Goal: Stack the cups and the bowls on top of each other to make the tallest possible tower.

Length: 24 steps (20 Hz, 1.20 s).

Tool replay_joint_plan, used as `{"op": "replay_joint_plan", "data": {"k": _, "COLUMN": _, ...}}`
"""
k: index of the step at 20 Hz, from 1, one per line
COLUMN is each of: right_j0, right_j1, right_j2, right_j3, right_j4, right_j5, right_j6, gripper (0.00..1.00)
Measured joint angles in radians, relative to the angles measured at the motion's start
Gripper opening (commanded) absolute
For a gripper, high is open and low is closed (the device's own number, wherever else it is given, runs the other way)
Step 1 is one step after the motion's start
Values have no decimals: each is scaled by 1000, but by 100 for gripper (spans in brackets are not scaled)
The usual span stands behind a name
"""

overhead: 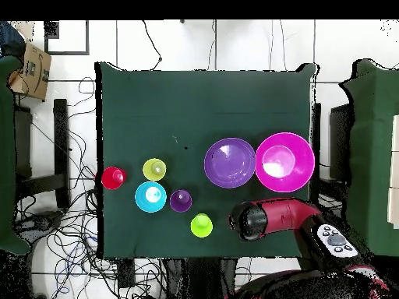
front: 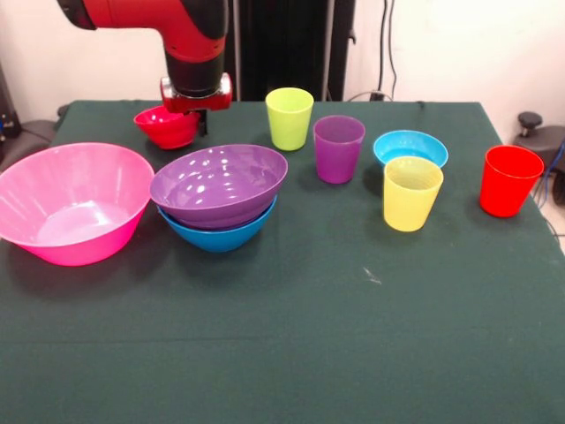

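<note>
My gripper (front: 196,122) hangs at the right rim of the small red bowl (front: 166,128) at the far left of the table. In the overhead view the arm's head (overhead: 249,220) hides that bowl. The large purple bowl (front: 219,181) (overhead: 230,162) sits tilted inside the medium blue bowl (front: 216,234). Beside them stands the very large pink bowl (front: 75,203) (overhead: 284,162). Upright and apart stand the lime green cup (front: 289,117) (overhead: 201,225), purple cup (front: 338,148) (overhead: 181,200), yellow cup (front: 412,193) (overhead: 154,168) and red cup (front: 510,180) (overhead: 113,177). The light blue bowl (front: 410,146) (overhead: 150,196) sits behind the yellow cup.
A dark green cloth (front: 291,336) covers the table. Cables (overhead: 70,233) and chairs (overhead: 35,156) lie around the table on the floor.
</note>
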Motion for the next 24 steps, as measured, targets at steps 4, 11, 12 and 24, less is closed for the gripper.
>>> {"op": "replay_joint_plan", "data": {"k": 4, "right_j0": -2, "right_j1": -44, "right_j2": 1, "right_j3": 30, "right_j4": 25, "right_j5": -1, "right_j6": 0, "gripper": 0}}
{"op": "replay_joint_plan", "data": {"k": 11, "right_j0": -3, "right_j1": -234, "right_j2": 18, "right_j3": 124, "right_j4": 184, "right_j5": 3, "right_j6": 0, "gripper": 0}}
{"op": "replay_joint_plan", "data": {"k": 12, "right_j0": -3, "right_j1": -261, "right_j2": 21, "right_j3": 133, "right_j4": 207, "right_j5": 6, "right_j6": 0, "gripper": 0}}
{"op": "replay_joint_plan", "data": {"k": 24, "right_j0": 48, "right_j1": -435, "right_j2": 21, "right_j3": 141, "right_j4": 334, "right_j5": 104, "right_j6": 0, "gripper": 0}}
